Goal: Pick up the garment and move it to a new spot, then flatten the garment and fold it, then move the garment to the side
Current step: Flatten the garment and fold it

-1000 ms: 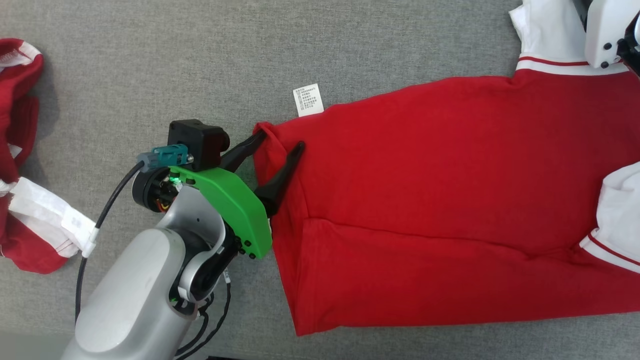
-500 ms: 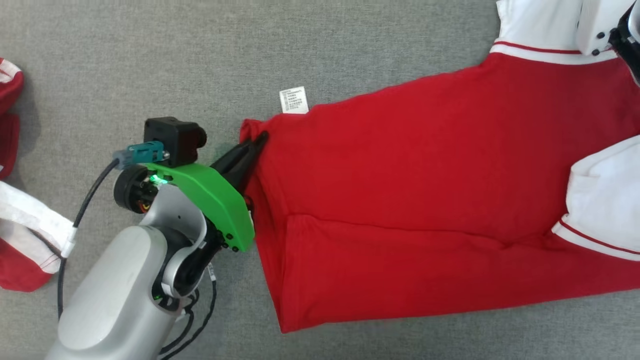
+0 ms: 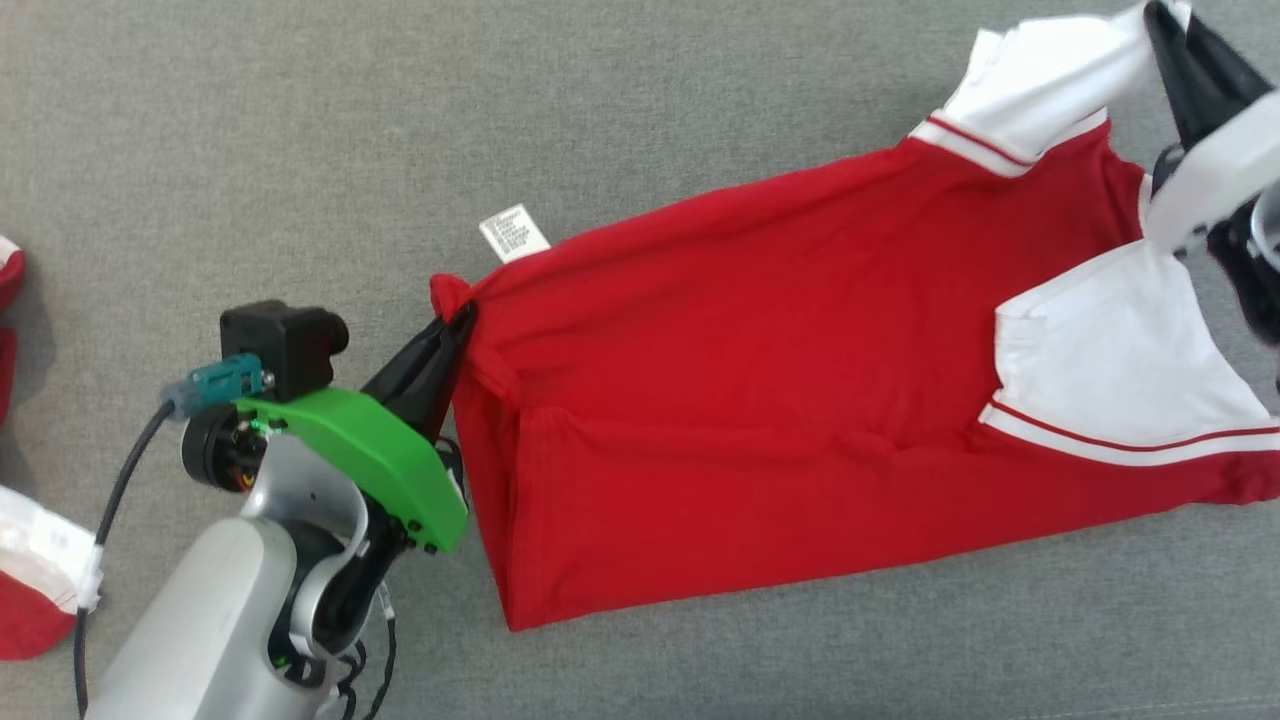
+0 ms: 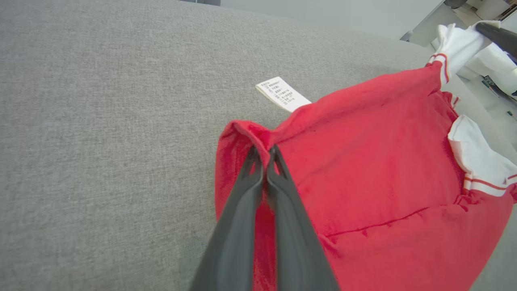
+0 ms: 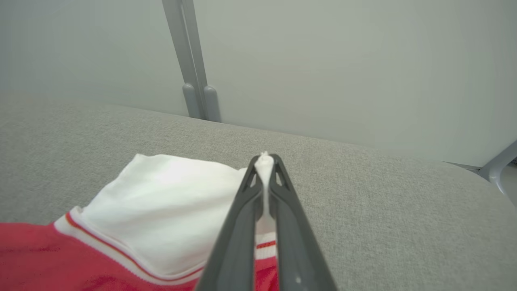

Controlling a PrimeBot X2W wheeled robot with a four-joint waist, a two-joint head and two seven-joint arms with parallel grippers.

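The garment [image 3: 760,400] is a red shirt with white sleeves, spread across the grey surface. My left gripper [image 3: 458,322] is shut on its red hem corner at the left end; the left wrist view shows red cloth [image 4: 363,169] pinched between the fingertips of that gripper [image 4: 264,155]. My right gripper [image 3: 1165,25] at the upper right is shut on the far white sleeve [image 3: 1040,75], which lifts off the surface; the right wrist view shows white fabric [image 5: 173,202] squeezed between the tips of the gripper [image 5: 265,159]. A white care label [image 3: 514,233] sticks out at the garment's far edge.
Another red and white garment [image 3: 30,590] lies at the left edge of the grey surface [image 3: 300,130]. A pale wall [image 5: 323,60] and a grey post [image 5: 194,60] stand beyond the surface's far edge.
Both grippers have closed, the left on the red hem corner and the right on the white sleeve. The garment's far edge is now lifted and pulled taut; the head view has shifted.
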